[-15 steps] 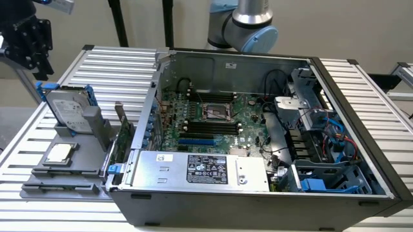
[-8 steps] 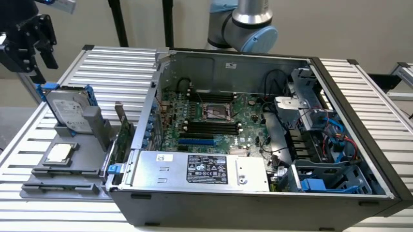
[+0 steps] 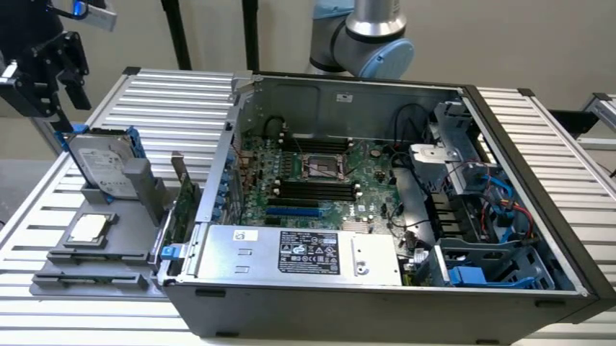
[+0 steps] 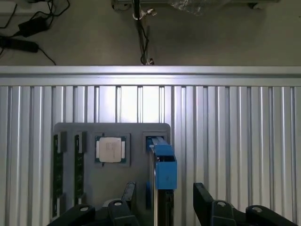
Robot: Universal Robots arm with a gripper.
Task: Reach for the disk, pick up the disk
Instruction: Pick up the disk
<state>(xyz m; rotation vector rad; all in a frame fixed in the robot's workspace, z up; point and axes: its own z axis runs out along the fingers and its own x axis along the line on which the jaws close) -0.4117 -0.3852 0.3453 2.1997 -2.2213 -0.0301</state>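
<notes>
Both jaws gape open above the upright disk, not touching it.

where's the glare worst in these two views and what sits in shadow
Wrist view: strong glare on the ribbed table next to the grey holder, bleaching the slats there, while the disk is evenly lit. Exterior view: soft, even light with a mild sheen on the slats, and the computer case is darker inside toward the exterior view's right.

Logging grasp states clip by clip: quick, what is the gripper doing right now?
Gripper: open, holding nothing; the disk stands upright below it, untouched.
</notes>
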